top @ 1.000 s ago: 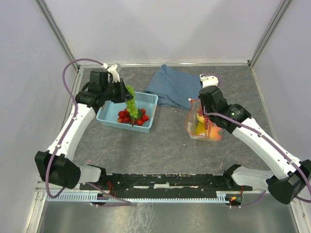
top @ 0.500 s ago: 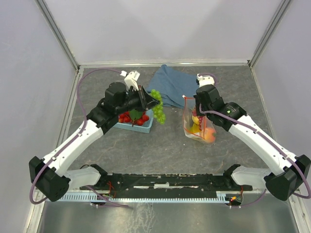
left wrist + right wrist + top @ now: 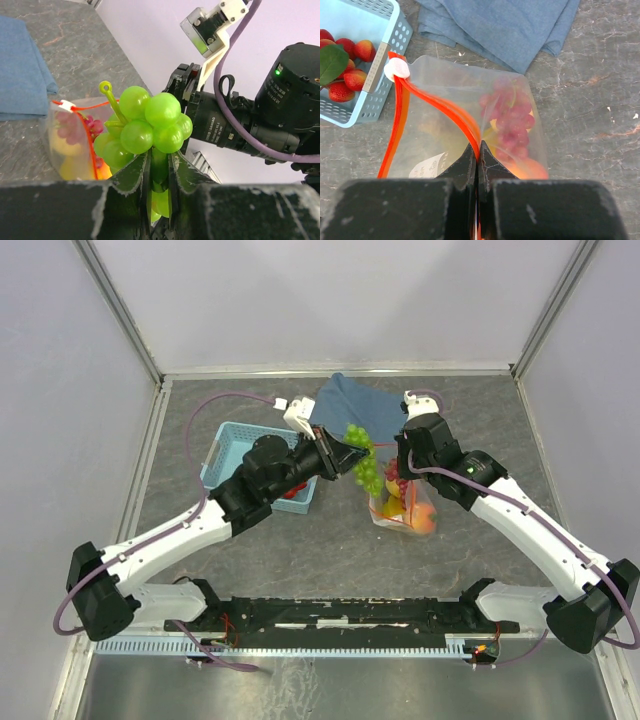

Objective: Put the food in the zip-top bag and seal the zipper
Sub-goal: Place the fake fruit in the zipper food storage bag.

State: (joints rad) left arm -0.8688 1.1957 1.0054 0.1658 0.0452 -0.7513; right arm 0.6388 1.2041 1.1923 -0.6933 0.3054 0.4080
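My left gripper (image 3: 345, 456) is shut on a bunch of green grapes (image 3: 364, 462) and holds it in the air just left of the zip-top bag (image 3: 405, 505). The green grapes (image 3: 150, 125) fill the left wrist view, with the bag (image 3: 70, 145) behind them. My right gripper (image 3: 405, 455) is shut on the bag's red-orange zipper strip (image 3: 440, 107) and holds the mouth open; the white slider (image 3: 396, 68) sits at its far end. Dark red grapes (image 3: 512, 120), a peach and yellow fruit lie inside the bag. Red strawberries (image 3: 345, 65) with a green leaf remain in the basket.
The light blue basket (image 3: 228, 445) stands left of centre behind my left arm. A folded blue cloth (image 3: 350, 405) lies at the back, also in the right wrist view (image 3: 505, 25). Grey walls enclose the table on three sides.
My left arm has carried the green grapes from above the basket rightwards to just beside the bag's mouth. The right gripper and the bag have shifted slightly left.
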